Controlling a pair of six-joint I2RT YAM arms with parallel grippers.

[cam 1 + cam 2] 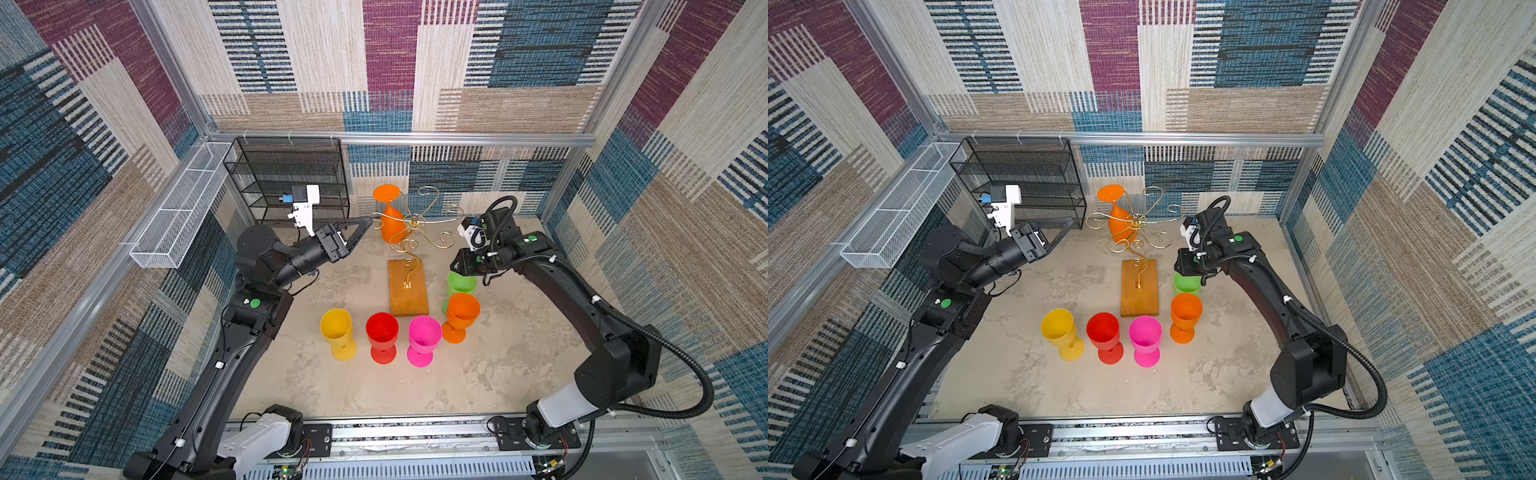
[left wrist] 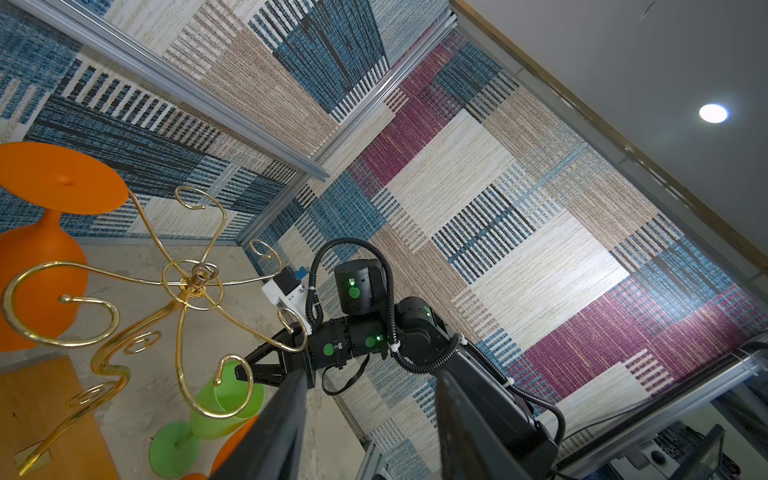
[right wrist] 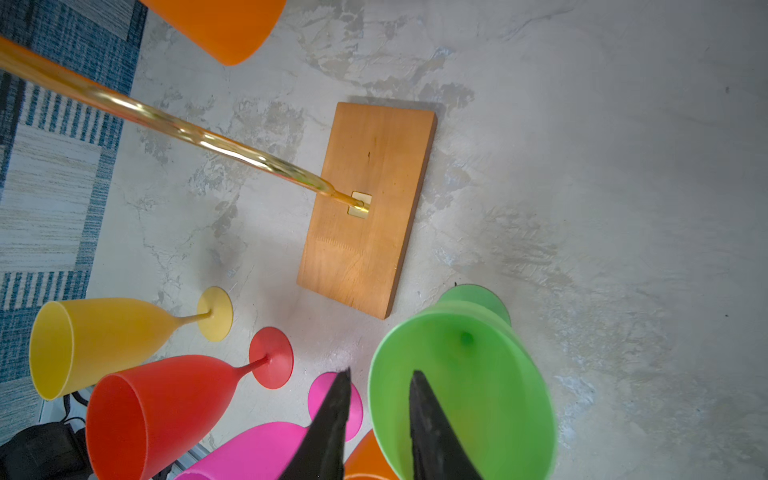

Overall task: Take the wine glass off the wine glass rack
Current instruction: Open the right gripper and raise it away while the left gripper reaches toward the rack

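Starting at the left, our left pincer point(image 1: 368, 224) reaches out level with its jaws spread and nothing between them; the left wrist view shows only open air in the gap. Just past its tips curls the nearest scroll arm of the wine glass rack point(image 1: 415, 221). Just beyond that arm hangs the one wine glass point(image 1: 390, 228) still on it, orange and upside down, its foot caught in a scroll and its bowl pointing at the counter point(image 1: 519, 353). Farther right, with the rack's wooden base point(image 1: 408, 293) just to its left, our right pincer point(image 3: 381, 372) points down over a green glass point(image 3: 478, 374) standing upright directly beneath it. One finger is inside the bowl and one outside, narrowly parted with a sliver of gap on either side of the rim, so we judge it grips nothing. We take the green glass as delivered and the orange one as next. The left pincer would need to pass the scroll arm, close on the bowl or stem, then slide the foot out through the scroll's opening without tipping the light rack.
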